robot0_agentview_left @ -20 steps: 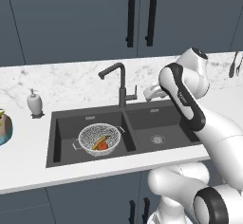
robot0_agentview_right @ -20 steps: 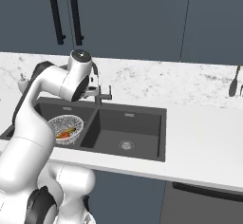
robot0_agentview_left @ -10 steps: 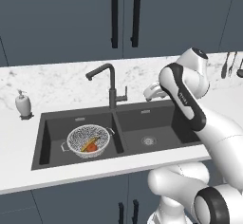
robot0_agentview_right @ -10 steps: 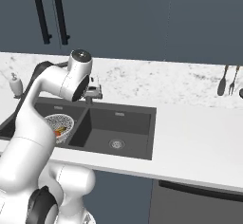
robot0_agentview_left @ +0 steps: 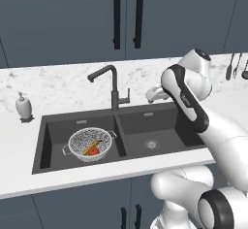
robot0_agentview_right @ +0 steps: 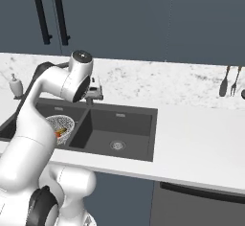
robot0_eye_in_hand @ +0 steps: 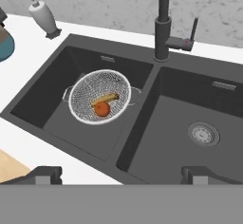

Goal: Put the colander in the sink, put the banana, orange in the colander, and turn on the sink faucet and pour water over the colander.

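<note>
Hand view: sink (robot0_eye_in_hand: 142, 137), dark grey, two basins, set into the white desk (robot0_eye_in_hand: 28, 142). Colander (robot0_eye_in_hand: 100, 96) rests in the left basin, holding the banana (robot0_eye_in_hand: 106, 98) and the orange (robot0_eye_in_hand: 101, 109), the two touching. Sink faucet (robot0_eye_in_hand: 163, 23) stands behind the divider between the basins, its small lever on the right side. White soap dispenser (robot0_eye_in_hand: 43, 15) stands on the desk behind the left basin. Hand (robot0_eye_in_hand: 121, 173): released, fingers wide apart, grasping nothing, hovering above the sink's front edge.
</note>
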Robot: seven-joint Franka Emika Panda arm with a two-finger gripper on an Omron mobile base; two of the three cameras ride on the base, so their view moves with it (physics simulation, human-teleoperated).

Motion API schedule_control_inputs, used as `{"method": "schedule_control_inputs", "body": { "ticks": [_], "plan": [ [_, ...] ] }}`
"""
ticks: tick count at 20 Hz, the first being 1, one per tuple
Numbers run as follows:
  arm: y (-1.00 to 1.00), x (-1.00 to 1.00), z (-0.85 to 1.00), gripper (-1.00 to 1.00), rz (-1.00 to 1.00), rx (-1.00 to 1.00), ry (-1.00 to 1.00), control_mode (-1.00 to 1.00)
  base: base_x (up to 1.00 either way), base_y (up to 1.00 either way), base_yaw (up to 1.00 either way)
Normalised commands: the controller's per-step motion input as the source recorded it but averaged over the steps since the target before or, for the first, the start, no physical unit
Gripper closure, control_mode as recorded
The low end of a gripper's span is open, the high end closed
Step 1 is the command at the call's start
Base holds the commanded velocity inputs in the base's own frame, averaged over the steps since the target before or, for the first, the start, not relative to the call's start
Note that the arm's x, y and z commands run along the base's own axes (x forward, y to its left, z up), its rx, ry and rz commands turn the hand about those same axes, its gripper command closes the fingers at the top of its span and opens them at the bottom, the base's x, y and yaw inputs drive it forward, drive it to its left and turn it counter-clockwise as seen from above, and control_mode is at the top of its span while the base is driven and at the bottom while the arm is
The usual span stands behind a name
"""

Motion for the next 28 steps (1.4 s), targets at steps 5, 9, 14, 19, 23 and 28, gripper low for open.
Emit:
{"method": "schedule_control_inputs", "body": {
  "ticks": [5, 9, 14, 19, 23, 28],
  "plan": [
    [-0.04, 0.47, -0.14, -1.00, 0.00, 0.00, 0.00, -1.00, 0.00, 0.00, 0.00],
    [-0.08, 0.61, -0.43, -1.00, 0.00, 0.03, 0.00, -1.00, 0.00, 0.00, 0.00],
    [0.00, 0.74, -0.63, -1.00, -0.05, 0.10, 0.00, -1.00, 0.00, 0.00, 0.00],
    [0.00, 0.74, -0.51, -1.00, -0.09, 0.15, 0.00, -1.00, 0.00, 0.00, 0.00],
    [0.00, 0.74, -0.19, -1.00, -0.11, 0.19, 0.00, -1.00, 0.00, 0.00, 0.00],
    [0.00, 0.74, -0.01, -1.00, -0.12, 0.18, 0.00, -1.00, 0.00, 0.00, 0.00]
  ]
}}
